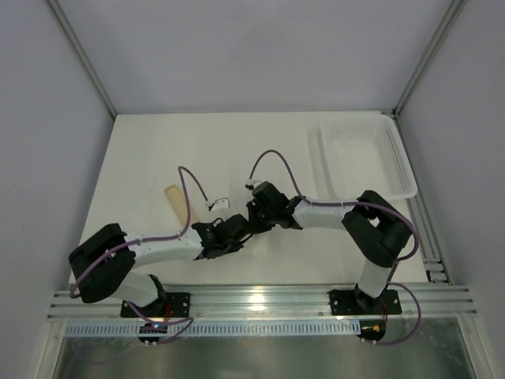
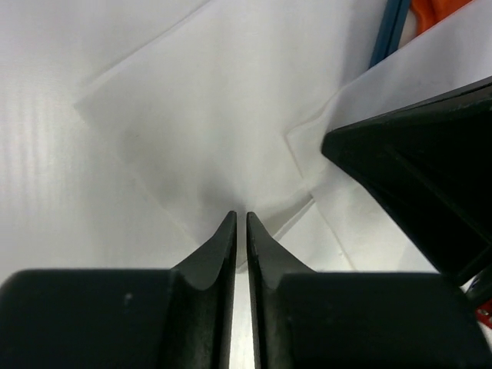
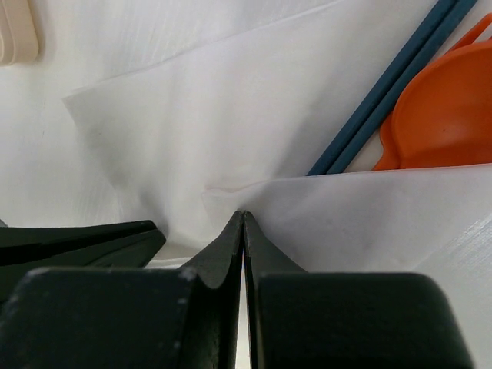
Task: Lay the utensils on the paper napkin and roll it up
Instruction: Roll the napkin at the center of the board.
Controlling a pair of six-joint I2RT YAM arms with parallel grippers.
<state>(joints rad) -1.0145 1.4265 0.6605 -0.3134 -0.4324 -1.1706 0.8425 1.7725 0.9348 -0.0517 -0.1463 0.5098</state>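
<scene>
**A:** Grey-walled cell, white tabletop (image 1: pixel 142 158). At the far left a pale tan stick (image 1: pixel 177 204) lies on the bare surface, off the paper.

**B:** And the left end effector (image 2: pixel 239 219)?

**A:** It sits low over the paper napkin (image 2: pixel 215 100) at mid-tabletop. Its fingers are nearly together, with a thin slit between them. I can't tell whether any paper is in that slit.

**B:** The other one?

**A:** The right end effector (image 3: pixel 243 219) is pressed together at the edge of a flap, seemingly pinching it. That flap is folded over the blue sticks (image 3: pixel 392 84) and the orange spoon (image 3: pixel 450 108), which lie on the sheet, partly covered. A white mesh basket (image 1: pixel 401 162) sits far right.

**B:** How will the paper handle?

**A:** It's light, limp and easily creased or torn, and I doubt it will hold a roll unaided. I'd take it at the folded edge, close against the sticks, so they act as a stiff core. The spoon looks smooth and may slide.
</scene>
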